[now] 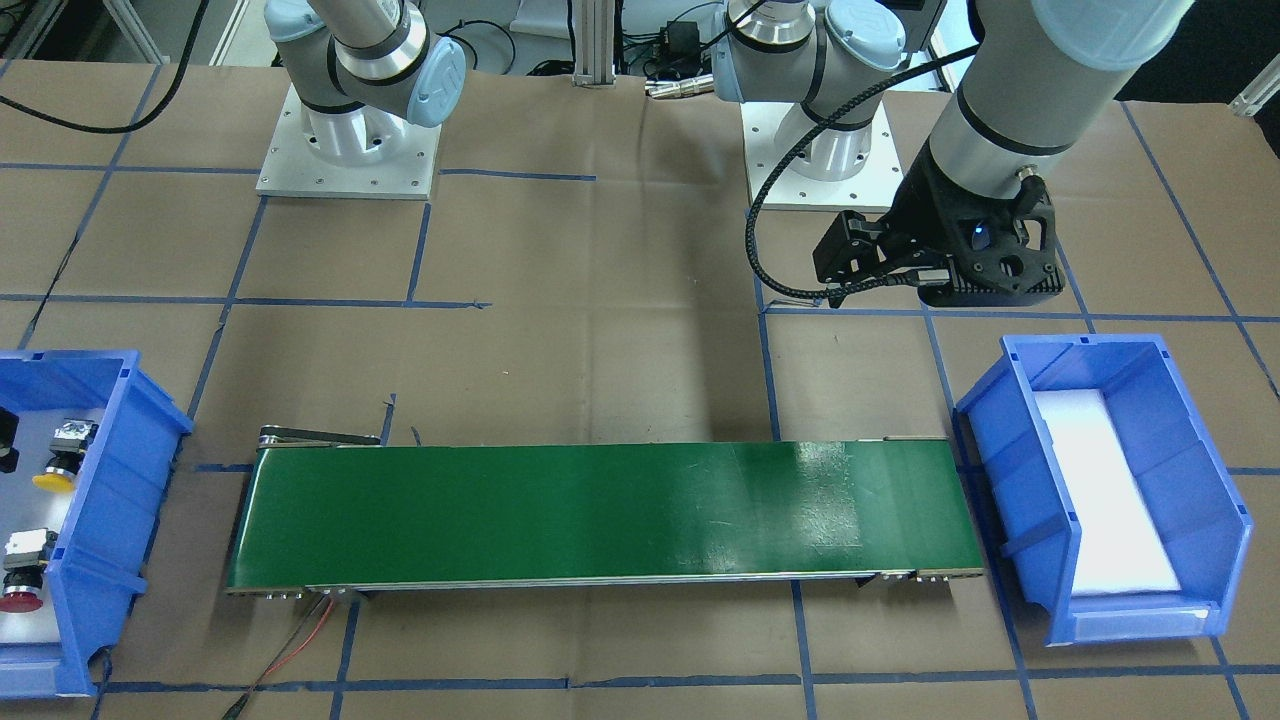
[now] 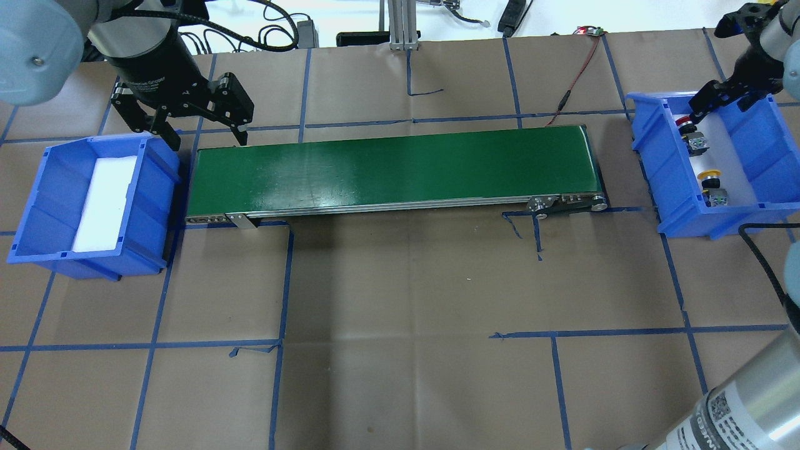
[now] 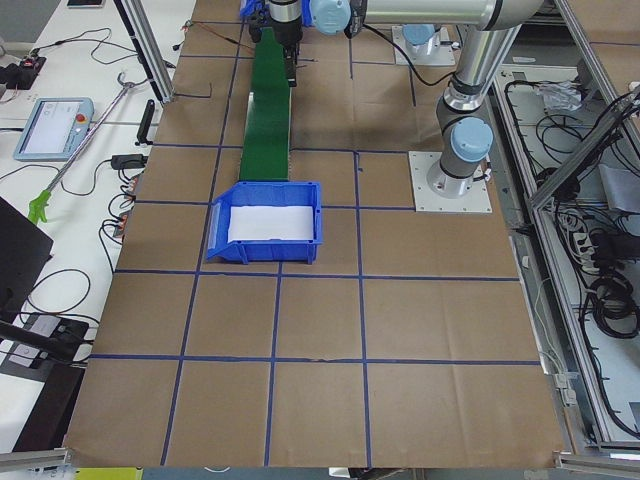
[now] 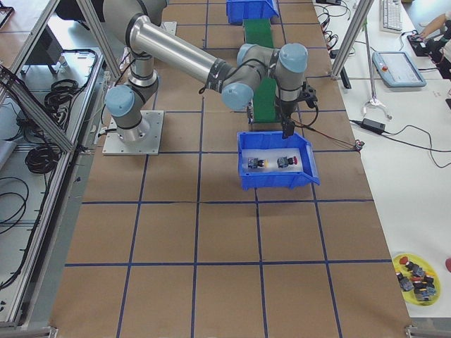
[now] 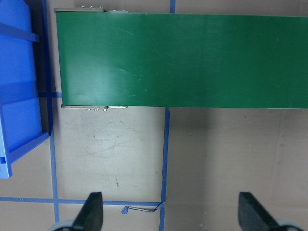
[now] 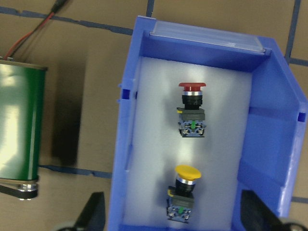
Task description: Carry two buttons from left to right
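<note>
A table (image 2: 400,294) covered in brown paper and marked with blue tape lines carries a long green conveyor belt (image 2: 387,169), with a blue bin at each end. The right bin (image 2: 750,217) has a white pad on its floor, and both buttons lie on it on their sides, apart from each other. The red button (image 6: 192,110) lies toward the far end and the yellow button (image 6: 183,192) toward the near end. The right gripper (image 2: 720,105) hangs over this bin with its fingers spread wide, gripping nothing. The left gripper (image 2: 205,132) hangs high above the table near the belt's left end and the left bin (image 2: 37,187). Its fingers are also spread wide, with nothing between them. The left bin holds a white pad (image 2: 106,200).
</note>
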`<state>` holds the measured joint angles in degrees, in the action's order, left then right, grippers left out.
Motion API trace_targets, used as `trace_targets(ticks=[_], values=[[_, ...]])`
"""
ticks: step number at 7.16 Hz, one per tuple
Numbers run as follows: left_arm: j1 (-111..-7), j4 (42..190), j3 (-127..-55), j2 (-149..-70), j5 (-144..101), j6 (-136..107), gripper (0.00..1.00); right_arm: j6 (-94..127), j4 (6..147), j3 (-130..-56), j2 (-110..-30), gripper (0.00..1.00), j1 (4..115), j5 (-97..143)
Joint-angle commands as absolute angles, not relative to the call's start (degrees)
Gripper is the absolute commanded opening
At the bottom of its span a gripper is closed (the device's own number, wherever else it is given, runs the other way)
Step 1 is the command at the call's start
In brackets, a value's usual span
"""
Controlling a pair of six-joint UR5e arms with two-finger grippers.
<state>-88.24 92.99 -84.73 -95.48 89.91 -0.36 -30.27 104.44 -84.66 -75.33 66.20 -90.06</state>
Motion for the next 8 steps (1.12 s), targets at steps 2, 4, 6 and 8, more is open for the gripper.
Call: trace_targets(ticks=[2, 4, 6, 8], values=[[-88.24, 92.99, -84.73, -95.54, 89.91, -0.44, 1.0, -5.27, 89.16, -85.08, -87.59, 1.0, 78.08, -89.56], [-88.24, 92.99, -84.73, -95.54, 89.91, -0.44, 1.0, 9.61, 88.41, -86.91, -91.04, 1.0, 91.17, -89.99], [-88.24, 92.99, -84.73, -95.54, 89.91, -0.44, 1.0, 10.63, 89.38, -90.42, -91.75, 1.0, 94.74, -90.09], [-88.24, 92.99, -84.73, -95.54, 90.0, -0.44, 1.0, 10.11, 89.74, -91.14, -93.07, 1.0, 94.75, -90.09]])
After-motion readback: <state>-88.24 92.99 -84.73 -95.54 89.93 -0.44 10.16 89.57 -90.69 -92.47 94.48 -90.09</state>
